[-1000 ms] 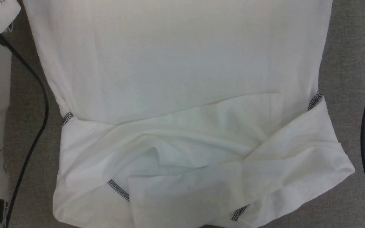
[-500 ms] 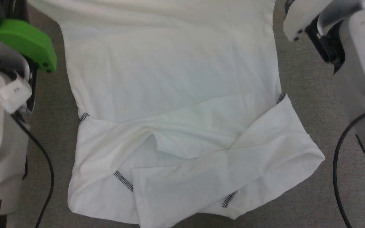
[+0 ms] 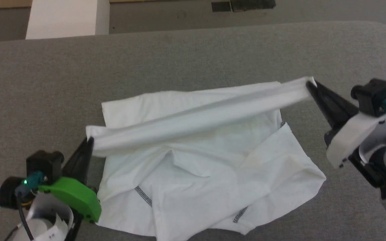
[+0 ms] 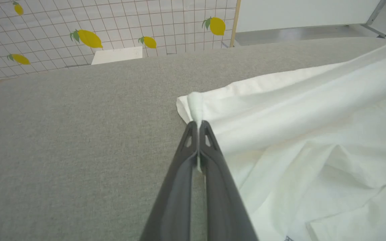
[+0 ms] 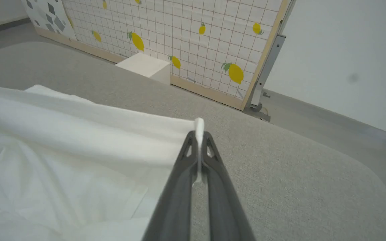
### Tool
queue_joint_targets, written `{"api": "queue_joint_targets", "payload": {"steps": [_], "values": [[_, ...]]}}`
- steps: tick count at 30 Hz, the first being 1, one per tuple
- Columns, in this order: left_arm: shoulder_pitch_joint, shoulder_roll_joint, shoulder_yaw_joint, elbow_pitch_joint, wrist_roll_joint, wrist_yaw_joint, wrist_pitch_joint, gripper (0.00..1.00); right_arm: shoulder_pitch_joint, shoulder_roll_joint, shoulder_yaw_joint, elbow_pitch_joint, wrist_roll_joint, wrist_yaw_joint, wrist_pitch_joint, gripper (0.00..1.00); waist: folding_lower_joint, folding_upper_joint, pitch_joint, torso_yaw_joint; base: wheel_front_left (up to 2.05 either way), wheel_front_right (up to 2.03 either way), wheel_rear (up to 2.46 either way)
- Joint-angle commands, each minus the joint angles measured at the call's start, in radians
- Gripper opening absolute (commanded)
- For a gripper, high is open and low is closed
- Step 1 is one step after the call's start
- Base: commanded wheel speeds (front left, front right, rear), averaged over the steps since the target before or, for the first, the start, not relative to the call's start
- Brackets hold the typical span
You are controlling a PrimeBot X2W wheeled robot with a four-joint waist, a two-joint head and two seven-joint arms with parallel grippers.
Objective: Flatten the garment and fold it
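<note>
Shirt [image 3: 213,160] lies crumpled near the middle of the grey table [image 3: 179,57], with one edge lifted off it and pulled into a taut band. The left gripper [image 3: 89,142] pinches one end of that band and the right gripper [image 3: 310,85] the other, both clamped tight on cloth. The band's long axis runs slantwise: its right end is closer to the table's far edge, its left end closer to the near edge. The loose bulk lies on the near side of it. Any fold probably turns on carrying the band evenly across that bulk. The head view gives the whole span and the patterned seams [image 3: 143,196]. Each wrist view shows cloth poking past the closed fingertips [image 4: 212,149].
</note>
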Motion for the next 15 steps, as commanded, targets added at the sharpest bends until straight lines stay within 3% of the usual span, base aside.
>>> {"api": "queue_joint_targets", "payload": {"steps": [1, 7, 15], "values": [[0.045, -0.001, -0.001, -0.01, -0.011, 0.004, -0.007, 0.0, 0.065, -0.004, -0.024, -0.039, -0.005, -0.002, 0.023, 0.0, 0.0001, 0.0, -0.059, 0.027, 0.0, 0.0, 0.0], [0.17, -0.028, -0.013, -0.02, -0.059, 0.005, -0.027, 0.0, 0.348, 0.016, -0.171, -0.169, -0.051, -0.002, 0.169, 0.0, 0.0001, 0.0, -0.08, 0.048, 0.0, 0.0, 0.0], [0.237, -0.046, -0.061, 0.054, -0.073, -0.017, -0.034, 0.0, 0.599, 0.134, -0.271, -0.218, -0.109, -0.002, 0.305, 0.0, 0.0001, 0.0, -0.086, 0.057, 0.0, 0.0, 0.0]]}}
